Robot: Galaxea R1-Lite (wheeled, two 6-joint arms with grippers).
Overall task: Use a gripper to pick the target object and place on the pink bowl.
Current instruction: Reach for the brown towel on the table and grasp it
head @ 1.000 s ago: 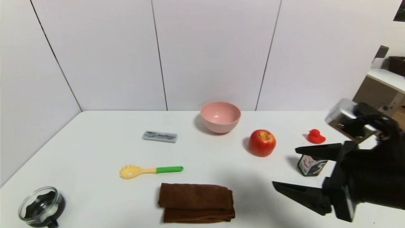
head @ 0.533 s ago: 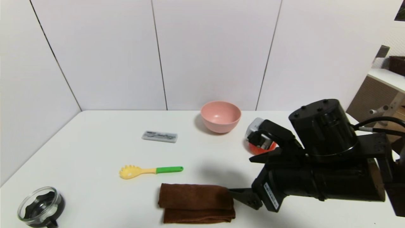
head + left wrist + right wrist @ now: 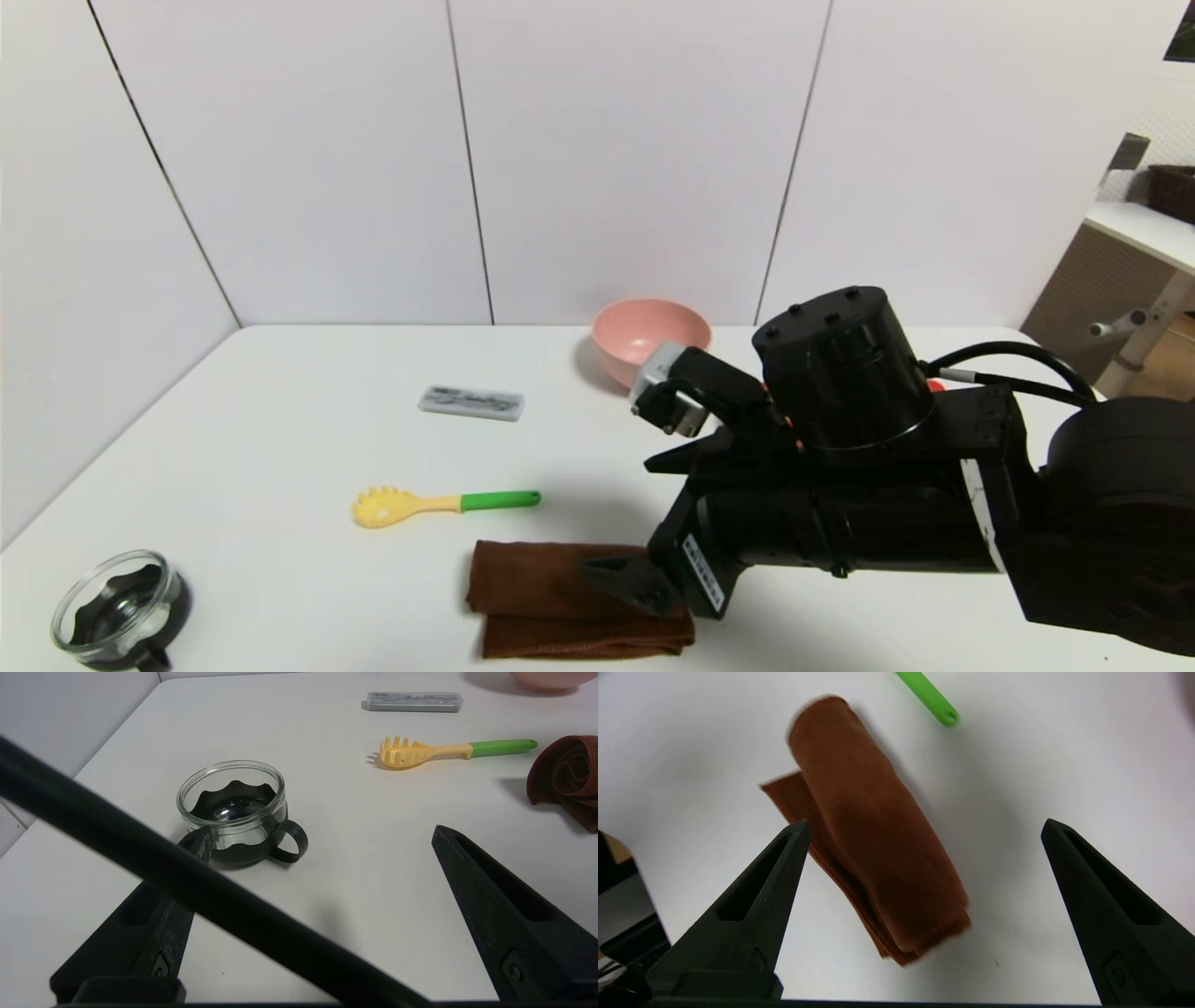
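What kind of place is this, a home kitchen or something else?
Probably a robot test setup, not a home kitchen. A plain white table stands against bare white wall panels, and unrelated things lie spread out on it: a brown towel, a pink bowl, a pasta spoon.

The big black right arm (image 3: 840, 485) hides the right part of the pink bowl (image 3: 635, 334) and the right end of the brown towel (image 3: 551, 597). Only a tiny bit of something red (image 3: 936, 385) peeks out behind it. The glass cup (image 3: 117, 616) is cut off at the near edge. The writing on the grey case (image 3: 471, 402) is too small to read.
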